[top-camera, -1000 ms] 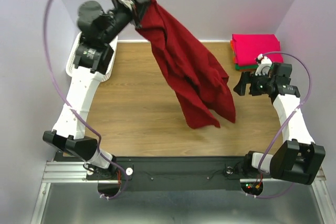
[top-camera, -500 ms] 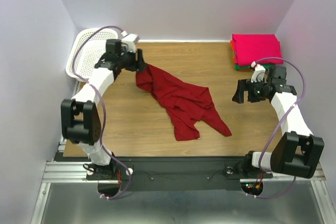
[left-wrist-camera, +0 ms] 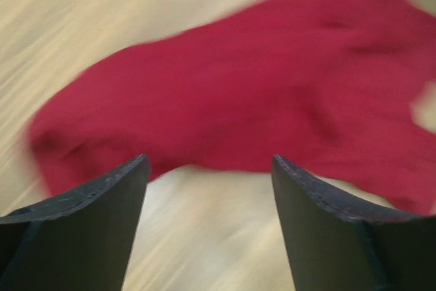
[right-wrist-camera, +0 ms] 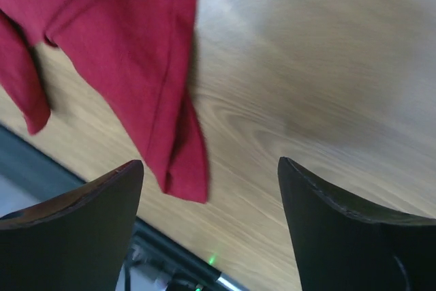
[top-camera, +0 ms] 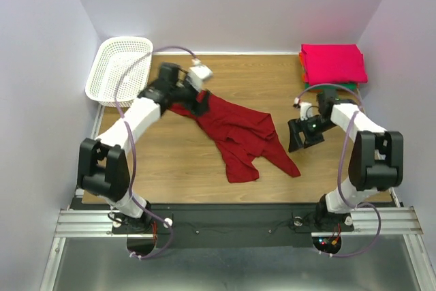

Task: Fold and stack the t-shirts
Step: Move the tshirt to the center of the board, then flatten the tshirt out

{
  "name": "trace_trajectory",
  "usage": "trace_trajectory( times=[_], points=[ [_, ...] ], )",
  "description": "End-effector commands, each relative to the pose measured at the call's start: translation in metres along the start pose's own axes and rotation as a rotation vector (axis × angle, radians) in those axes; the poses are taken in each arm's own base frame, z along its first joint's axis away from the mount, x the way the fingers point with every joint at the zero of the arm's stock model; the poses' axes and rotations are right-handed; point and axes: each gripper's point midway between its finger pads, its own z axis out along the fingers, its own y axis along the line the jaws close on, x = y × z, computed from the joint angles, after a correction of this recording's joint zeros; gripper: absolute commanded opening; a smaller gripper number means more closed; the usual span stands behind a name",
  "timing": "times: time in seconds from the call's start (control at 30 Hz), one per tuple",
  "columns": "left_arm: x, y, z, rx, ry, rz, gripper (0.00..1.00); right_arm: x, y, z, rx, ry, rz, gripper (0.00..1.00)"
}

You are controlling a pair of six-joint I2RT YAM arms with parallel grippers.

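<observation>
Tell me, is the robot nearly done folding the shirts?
Done: the pink shirt lies folded in the far corner. In hand: nothing; the left gripper and right gripper hover by the dark red shirt, jaws open. Left: it lies crumpled, unfolded and unstacked.

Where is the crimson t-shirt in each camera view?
Top external: crimson t-shirt, crumpled mid-table.
Left wrist: crimson t-shirt, blurred, across the upper half.
Right wrist: crimson t-shirt, upper left.
Shared landmark: the wooden table under it.
</observation>
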Motion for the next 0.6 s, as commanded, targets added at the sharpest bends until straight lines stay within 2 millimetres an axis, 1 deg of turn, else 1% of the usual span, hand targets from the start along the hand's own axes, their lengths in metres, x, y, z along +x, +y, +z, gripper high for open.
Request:
trace_trajectory(
  times=[0.0,0.07,0.1,0.17,0.2,0.23,0.27,0.3,0.33,0.37,0.4,0.43,0.47,0.53,0.57],
  points=[
    [0.018,-0.087,0.016,0.204,0.025,0.217,0.81,0.013,0.012,0.015,-0.052,0.136,-0.012,0.84],
    [0.024,-0.103,0.029,0.225,0.035,0.253,0.80,0.020,0.012,0.025,-0.081,0.180,0.019,0.82],
    [0.021,-0.126,0.036,0.262,0.024,0.302,0.80,0.022,0.011,0.028,-0.087,0.194,0.030,0.80],
    [0.022,-0.145,0.047,0.297,0.027,0.336,0.80,0.026,0.011,0.034,-0.108,0.220,0.044,0.77],
    [0.018,-0.155,0.050,0.312,0.019,0.353,0.80,0.026,0.012,0.035,-0.119,0.223,0.046,0.75],
    [0.020,-0.173,0.059,0.334,0.023,0.371,0.80,0.027,0.016,0.036,-0.143,0.221,0.053,0.72],
    [0.020,-0.183,0.063,0.353,0.022,0.376,0.80,0.028,0.016,0.038,-0.146,0.230,0.058,0.68],
    [0.015,-0.189,0.068,0.345,0.012,0.389,0.79,0.029,0.018,0.041,-0.167,0.238,0.068,0.61],
    [0.016,-0.197,0.073,0.349,0.013,0.400,0.78,0.030,0.018,0.042,-0.171,0.246,0.072,0.59],
    [0.024,-0.214,0.082,0.369,0.031,0.410,0.78,0.031,0.017,0.044,-0.174,0.249,0.076,0.56],
    [0.022,-0.219,0.087,0.359,0.032,0.421,0.78,0.032,0.018,0.045,-0.180,0.252,0.078,0.54],
    [0.028,-0.224,0.097,0.359,0.048,0.422,0.78,0.033,0.018,0.045,-0.182,0.258,0.082,0.52],
    [0.031,-0.238,0.101,0.372,0.054,0.437,0.78,0.033,0.017,0.046,-0.181,0.258,0.084,0.49],
    [0.037,-0.244,0.114,0.351,0.074,0.435,0.78,0.034,0.017,0.046,-0.179,0.265,0.090,0.41],
    [0.041,-0.251,0.118,0.341,0.084,0.437,0.79,0.034,0.017,0.046,-0.179,0.265,0.092,0.39]
  ],
)
